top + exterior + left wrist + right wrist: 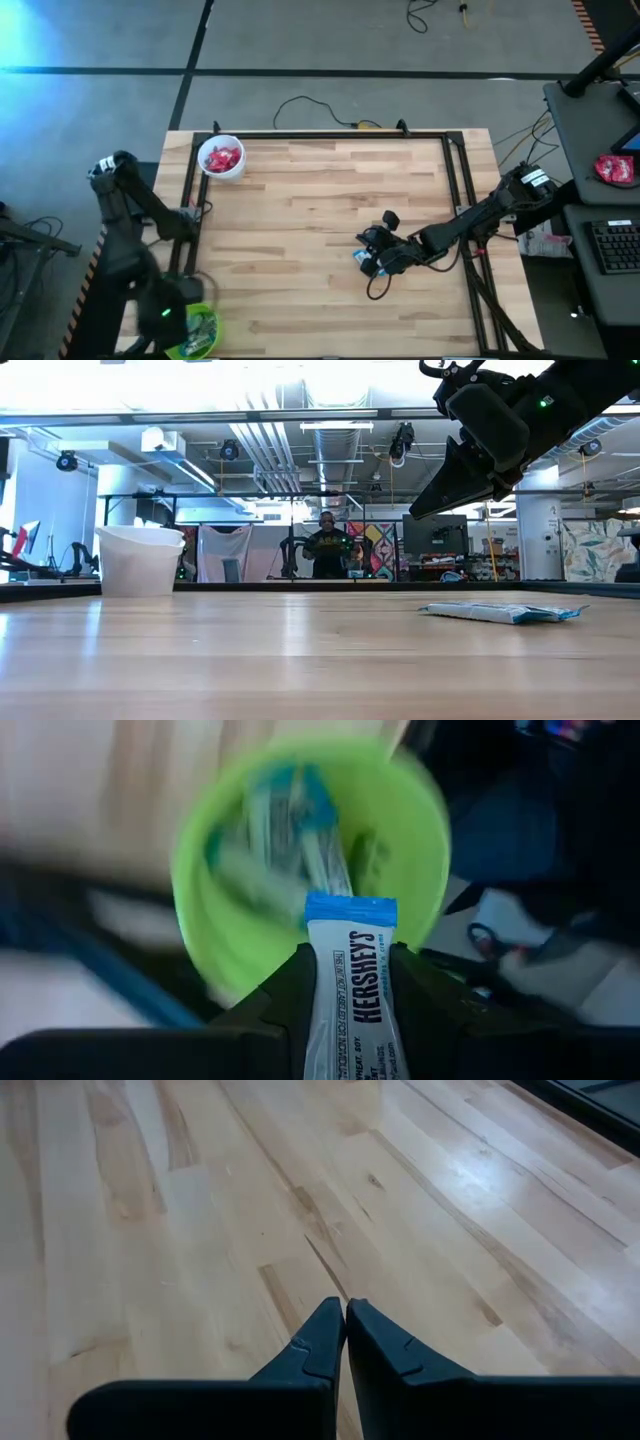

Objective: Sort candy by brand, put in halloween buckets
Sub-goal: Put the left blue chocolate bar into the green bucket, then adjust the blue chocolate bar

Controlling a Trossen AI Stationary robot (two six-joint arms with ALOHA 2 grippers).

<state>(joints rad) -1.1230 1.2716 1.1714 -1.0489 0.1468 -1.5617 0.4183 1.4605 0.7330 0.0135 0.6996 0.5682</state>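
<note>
My left gripper [350,958] hangs over the lime green bucket [200,920], shut on a slim blue and white candy [352,990]. The bucket [198,336] stands at the near left corner and holds several more blue and white candies [285,830]. At the far left stands the white bucket [220,158], which holds red candies [221,157]. My right gripper [345,1308] is shut and empty, held above the table at the centre right [375,245]. One blue and white candy [505,612] lies flat on the table beside it. My left gripper pinches the blue and white candy between its two fingers, which lie on the wrapper's two long edges. The candy's blue end [350,910] sticks out past the fingertips. The fingers point steeply down at the green bucket's mouth, and the candy is lifted clear above it.
A black metal frame [330,135] runs along the table's far, left and right sides. Bare wooden tabletop [300,230] spreads between the two buckets and the right arm. A person [327,545] stands far behind the table.
</note>
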